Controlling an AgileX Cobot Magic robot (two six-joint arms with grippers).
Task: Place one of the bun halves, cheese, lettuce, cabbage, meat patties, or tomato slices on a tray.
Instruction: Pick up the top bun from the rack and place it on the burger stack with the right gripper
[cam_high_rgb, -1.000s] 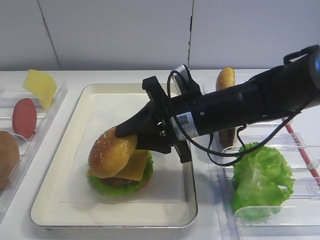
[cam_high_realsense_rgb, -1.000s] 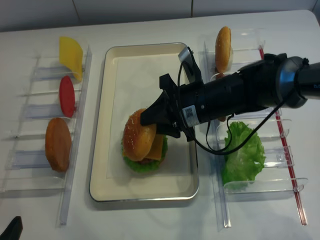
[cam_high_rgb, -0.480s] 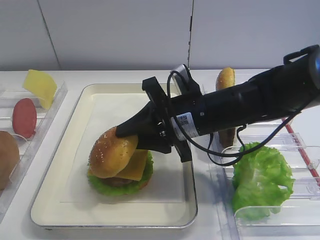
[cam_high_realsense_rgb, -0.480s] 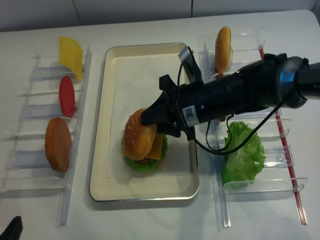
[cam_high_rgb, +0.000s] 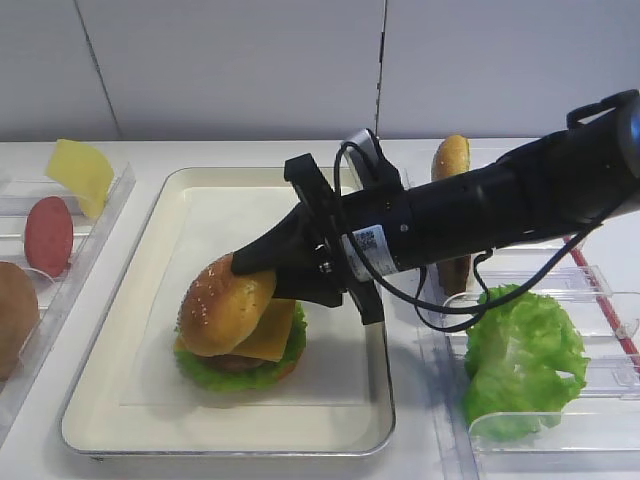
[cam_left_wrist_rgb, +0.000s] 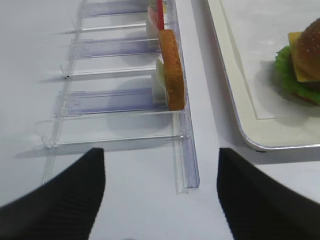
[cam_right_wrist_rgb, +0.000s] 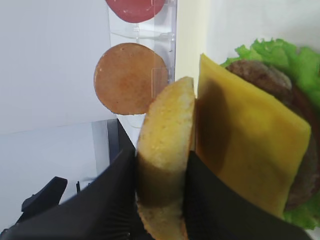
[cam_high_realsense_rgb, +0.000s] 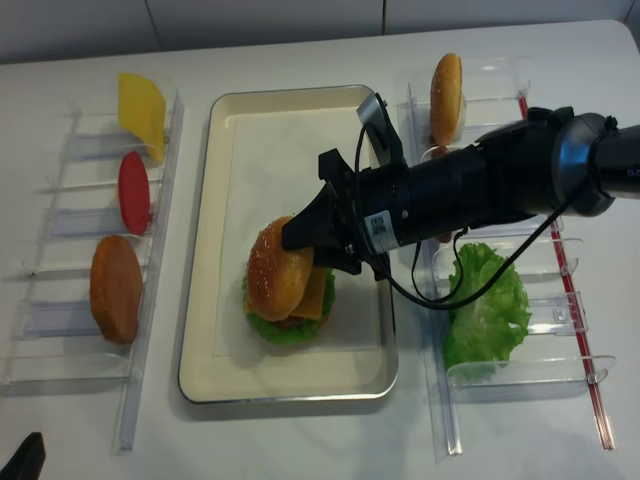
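Observation:
My right gripper reaches in from the right over the tray and is shut on the sesame bun top. The bun top leans tilted against a stack of cheese, meat patty and lettuce on the tray's paper liner. In the right wrist view both black fingers press the bun's edge, with the yellow cheese just to its right. My left gripper is open over bare table by the near end of the left rack, nothing between its fingers.
The left clear rack holds a cheese slice, a tomato slice and a bun half. The right rack holds another bun half and a large loose lettuce leaf under my right arm.

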